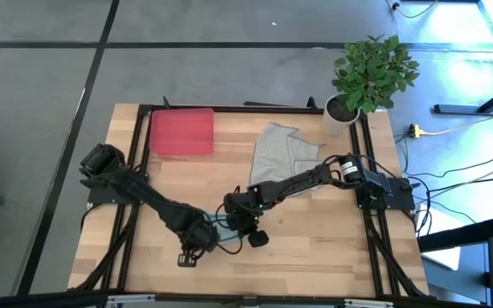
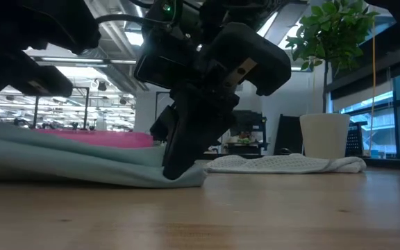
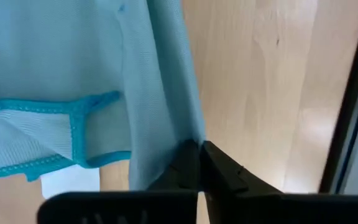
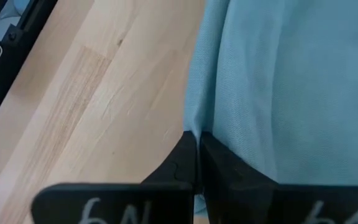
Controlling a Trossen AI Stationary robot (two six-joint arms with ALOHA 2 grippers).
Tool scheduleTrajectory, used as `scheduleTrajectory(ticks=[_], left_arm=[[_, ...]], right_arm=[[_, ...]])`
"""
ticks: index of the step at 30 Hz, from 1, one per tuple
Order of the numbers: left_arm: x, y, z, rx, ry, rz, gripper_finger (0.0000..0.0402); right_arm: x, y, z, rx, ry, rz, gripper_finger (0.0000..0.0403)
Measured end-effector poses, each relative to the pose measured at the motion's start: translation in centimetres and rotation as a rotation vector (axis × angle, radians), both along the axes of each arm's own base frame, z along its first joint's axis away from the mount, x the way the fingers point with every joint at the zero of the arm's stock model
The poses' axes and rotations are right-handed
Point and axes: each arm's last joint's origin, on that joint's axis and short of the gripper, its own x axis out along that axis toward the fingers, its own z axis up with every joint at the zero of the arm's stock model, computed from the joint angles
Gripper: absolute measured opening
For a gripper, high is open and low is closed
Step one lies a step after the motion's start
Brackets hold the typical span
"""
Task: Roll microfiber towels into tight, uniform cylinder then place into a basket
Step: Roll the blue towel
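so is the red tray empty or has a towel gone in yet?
Empty. The high view shows the red tray bare; the grey towel lies crumpled beside it and the blue towel is pinched by both grippers.

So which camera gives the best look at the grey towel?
The high view: the grey towel shows almost whole, lying crumpled between the red tray and the potted plant, untouched. The low view shows it only edge-on, as a flat heap. Both wrist views miss it, showing just the blue towel.
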Motion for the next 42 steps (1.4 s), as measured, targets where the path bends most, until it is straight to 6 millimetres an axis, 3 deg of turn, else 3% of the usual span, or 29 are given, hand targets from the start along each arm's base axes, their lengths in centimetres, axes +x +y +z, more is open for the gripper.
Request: scheduleTrajectory(ticks=[12,20,26,37,42], left_arm=[[1.1,2.3,-0.4,-0.039,0.033,0.033,0.0000],[1.2,1.8,-3.5,-0.146,0.066,0.011,0.0000],[1.3,1.8,-3.5,-0.161,0.060,0.004,0.0000],[1.8,3.6,-3.5,-0.237,0.073,-0.051,0.0000],[1.6,4.2,-3.3,-0.187,0.074,-0.073,0.0000]], right_arm=[[-0.1,-0.1,-0.1,0.003,0.008,0.004,0.0010],[-0.1,0.0,-0.1,-0.001,0.007,0.002,0.0010],[-0.1,0.0,-0.1,-0.003,0.004,0.002,0.0010],[-0.1,0.0,-0.1,0.001,0.004,0.006,0.0010],[0.1,-0.6,-0.1,0.005,0.006,-0.008,0.0010]])
